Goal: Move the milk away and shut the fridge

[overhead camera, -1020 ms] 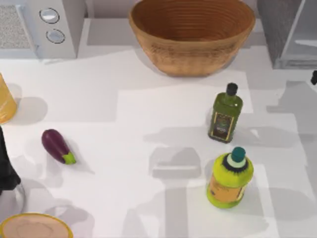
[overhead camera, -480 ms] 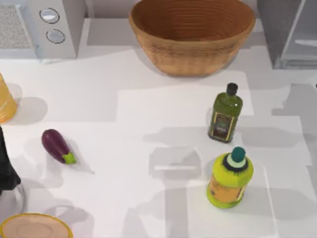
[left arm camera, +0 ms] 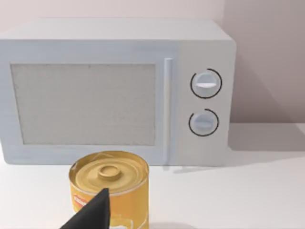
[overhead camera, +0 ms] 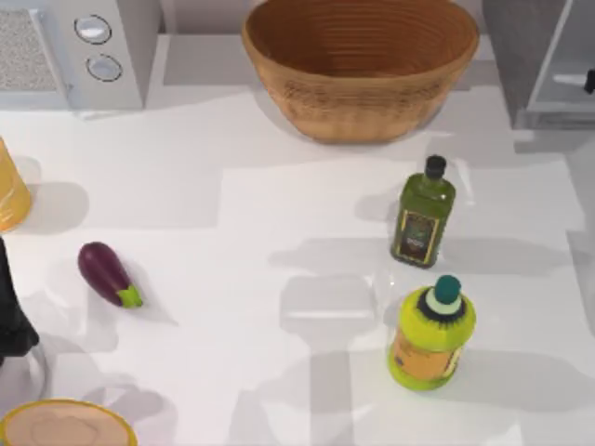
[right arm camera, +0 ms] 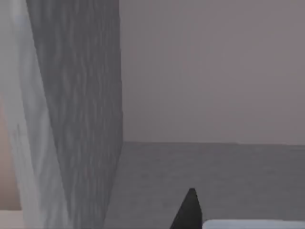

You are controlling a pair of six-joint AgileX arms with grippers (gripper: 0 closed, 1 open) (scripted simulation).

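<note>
At the table's far right corner stands the fridge [overhead camera: 539, 56], a grey metallic box with its door panel swung out and pale interior showing; my right wrist view looks into it, past its grey side wall, close up. My right gripper [overhead camera: 589, 82] is a dark sliver at the right edge beside the fridge opening, and I cannot tell whether its fingers are apart or together. A wide wicker basket [overhead camera: 361, 65] sits at the back centre, the light-grey microwave [overhead camera: 65, 46] with two knobs at the far left. My left arm [overhead camera: 14, 316] is parked at the left edge, one dark fingertip [left arm camera: 93, 214] before a yellow can [left arm camera: 110, 188]; its state I cannot tell either. Right of centre stand a yellow-green bottle [overhead camera: 432, 336] and, behind it, a dark olive bottle [overhead camera: 424, 214]. An eggplant [overhead camera: 109, 274] lies at left.
</note>
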